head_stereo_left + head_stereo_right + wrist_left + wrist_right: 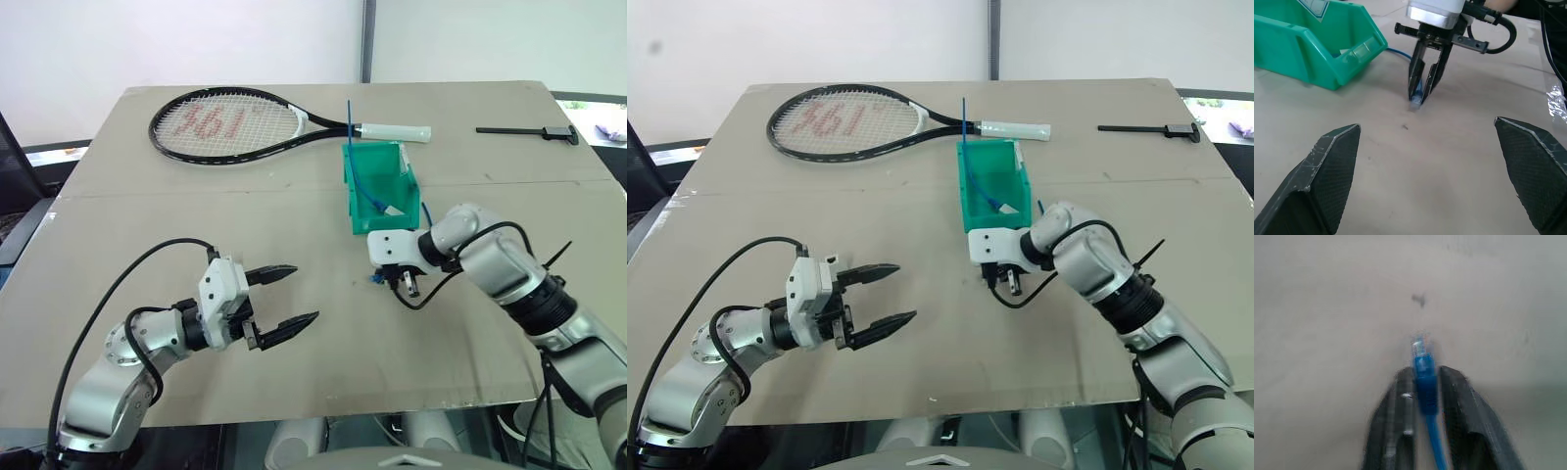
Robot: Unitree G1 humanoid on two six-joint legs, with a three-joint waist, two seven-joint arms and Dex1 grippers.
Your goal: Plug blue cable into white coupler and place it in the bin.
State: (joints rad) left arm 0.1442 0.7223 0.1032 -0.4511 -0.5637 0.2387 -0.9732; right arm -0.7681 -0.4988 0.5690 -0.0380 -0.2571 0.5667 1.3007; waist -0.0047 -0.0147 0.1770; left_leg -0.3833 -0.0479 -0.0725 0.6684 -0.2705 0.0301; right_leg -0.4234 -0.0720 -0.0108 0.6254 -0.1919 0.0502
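The teal bin stands at the table's middle, its cut-away front toward me. The thin blue cable runs from beside the bin to my right gripper, which points down just in front of the bin and is shut on the cable's plug end. The clear tip rests at the table surface. A small white piece, possibly the white coupler, lies inside the bin near its front. My left gripper hovers open and empty over the table's near left, pointing toward the right gripper.
A tennis racket lies across the far side of the table behind the bin. Another blue cable runs up over the bin's back wall. A black tool lies at the far right.
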